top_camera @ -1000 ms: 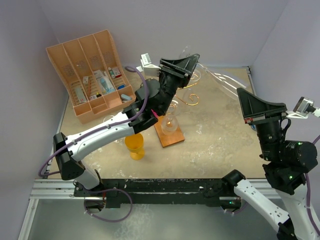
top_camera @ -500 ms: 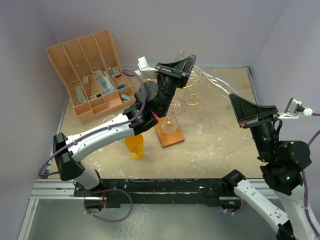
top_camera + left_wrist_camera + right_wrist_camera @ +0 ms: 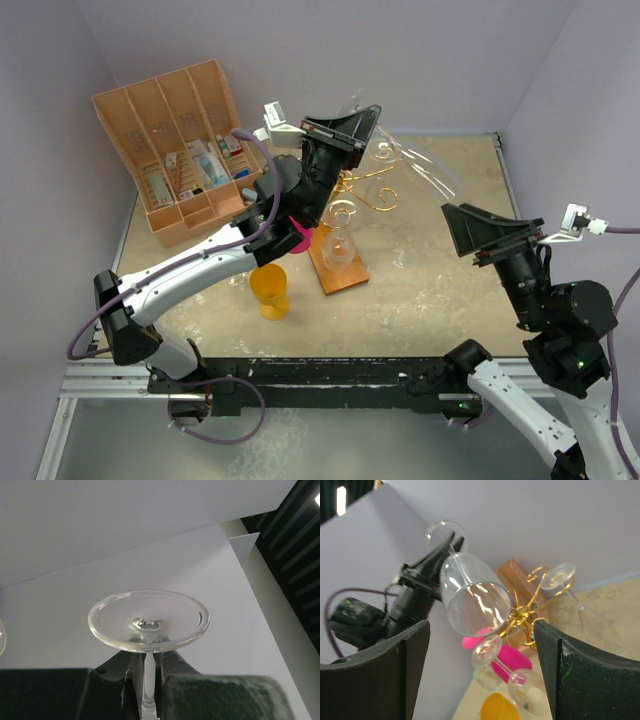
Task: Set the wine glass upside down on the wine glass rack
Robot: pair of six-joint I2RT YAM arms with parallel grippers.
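Note:
The clear wine glass is held by its stem in my left gripper, its round foot toward the wrist camera. In the top view my left gripper hovers above the gold wire wine glass rack on its wooden base. The glass bowl reaches out to the right. From the right wrist, the bowl opens toward my right gripper, which is open and apart from it. Behind the bowl is the rack. My right gripper sits right of the rack.
Other clear glasses hang on the rack. A yellow cup stands left of the rack's base and a pink glass hangs upside down on the rack. A tan compartmented organiser box with small packets leans at the back left. Walls close in at the back and sides.
My left gripper shut on the stem, then shifted a little left. My right gripper let go of the bowl, opened wide and drew back from it.

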